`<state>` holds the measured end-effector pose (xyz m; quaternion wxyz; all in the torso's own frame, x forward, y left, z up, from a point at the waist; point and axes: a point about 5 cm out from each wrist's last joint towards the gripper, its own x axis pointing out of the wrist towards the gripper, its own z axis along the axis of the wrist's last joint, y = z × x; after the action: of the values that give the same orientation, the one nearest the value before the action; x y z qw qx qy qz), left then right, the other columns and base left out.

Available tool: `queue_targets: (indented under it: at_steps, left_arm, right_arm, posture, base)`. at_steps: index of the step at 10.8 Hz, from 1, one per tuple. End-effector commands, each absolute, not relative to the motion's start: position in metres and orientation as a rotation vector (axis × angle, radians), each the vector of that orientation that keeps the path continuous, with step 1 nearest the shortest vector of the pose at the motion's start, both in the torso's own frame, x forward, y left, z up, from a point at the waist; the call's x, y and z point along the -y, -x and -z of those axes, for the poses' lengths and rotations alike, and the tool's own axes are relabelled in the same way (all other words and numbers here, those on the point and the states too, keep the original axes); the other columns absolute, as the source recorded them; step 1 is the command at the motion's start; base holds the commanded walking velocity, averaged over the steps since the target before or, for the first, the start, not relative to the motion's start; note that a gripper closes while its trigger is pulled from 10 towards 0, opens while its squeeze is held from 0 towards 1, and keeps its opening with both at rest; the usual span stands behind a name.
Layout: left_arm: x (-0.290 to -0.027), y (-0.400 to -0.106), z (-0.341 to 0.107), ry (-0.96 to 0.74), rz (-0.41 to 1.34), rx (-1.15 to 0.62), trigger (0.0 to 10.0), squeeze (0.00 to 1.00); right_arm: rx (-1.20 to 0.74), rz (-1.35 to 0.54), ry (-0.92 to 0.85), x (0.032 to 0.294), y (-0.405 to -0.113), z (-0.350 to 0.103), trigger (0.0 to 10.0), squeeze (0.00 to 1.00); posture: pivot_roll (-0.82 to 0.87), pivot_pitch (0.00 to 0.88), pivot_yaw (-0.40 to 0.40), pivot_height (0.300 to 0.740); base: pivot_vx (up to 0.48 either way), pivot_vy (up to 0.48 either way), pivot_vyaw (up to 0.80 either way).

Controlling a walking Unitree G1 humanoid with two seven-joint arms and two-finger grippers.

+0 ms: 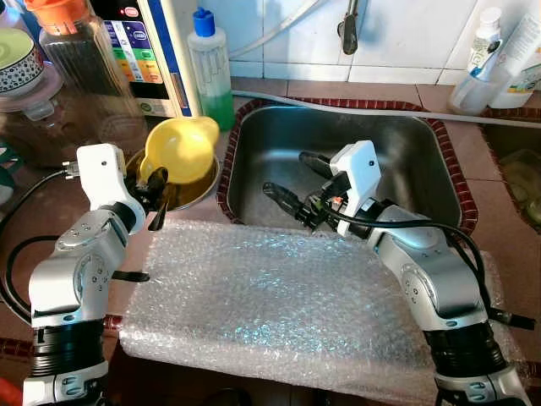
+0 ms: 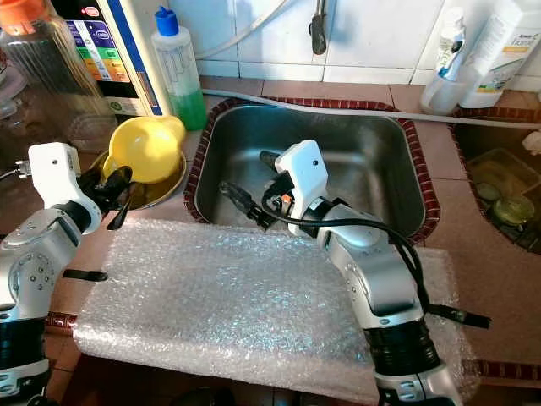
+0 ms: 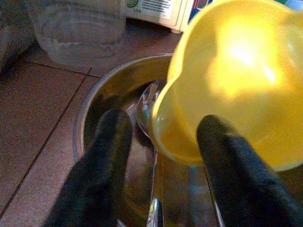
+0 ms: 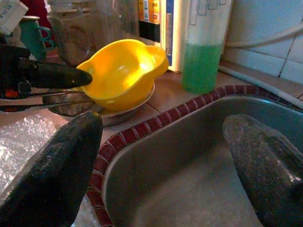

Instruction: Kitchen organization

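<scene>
Kitchen counter by the sink (image 1: 423,144).
Left gripper (image 1: 157,200) is open at the yellow cup (image 1: 179,146) to grab it; right gripper (image 1: 297,179) waits open.

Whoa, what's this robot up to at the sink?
It is tidying a kitchen counter. Its left end effector is open at the near rim of a yellow bowl, which sits tilted in a steel bowl with a spoon inside, beside the sink. The right end effector hovers open over the sink, holding nothing. A sheet of bubble wrap lies spread on the counter in front, with nothing on it yet. A bottle of green liquid stands behind.
</scene>
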<state>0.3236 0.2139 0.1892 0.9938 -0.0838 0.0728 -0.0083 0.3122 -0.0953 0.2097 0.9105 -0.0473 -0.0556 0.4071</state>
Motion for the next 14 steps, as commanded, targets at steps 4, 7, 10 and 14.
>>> queue_targets:
  at_steps: [4, 7, 10, 14]
  left_arm:
    - [-0.223, -0.32, -0.184, 0.205, -0.019, -0.167, 0.0, 0.0]
    - [-0.225, -0.319, -0.183, 0.215, -0.029, -0.168, 0.0, 0.0]
    - [-0.223, -0.32, -0.183, 0.212, -0.026, -0.162, 0.0, 0.0]
    - [-0.232, -0.321, -0.201, 0.222, -0.082, -0.01, 0.0, 0.0]
  right_arm:
    - [0.136, -0.865, 0.13, 0.092, -0.308, -0.214, 10.0, 0.0]
    - [0.134, -0.867, 0.133, 0.092, -0.308, -0.213, 10.0, 0.0]
    - [0.134, -0.863, 0.138, 0.093, -0.308, -0.213, 10.0, 0.0]
    - [0.136, -0.862, 0.141, 0.093, -0.31, -0.214, 10.0, 0.0]
  posture:
    - [-0.12, 0.182, 0.058, 0.74]
    - [-0.12, 0.183, 0.056, 0.74]
    - [-0.12, 0.186, 0.056, 0.74]
    - [-0.12, 0.183, 0.056, 0.74]
  base:
    - [0.0, 0.0, 0.0]
    - [0.0, 0.0, 0.0]
    - [0.0, 0.0, 0.0]
    - [0.0, 0.0, 0.0]
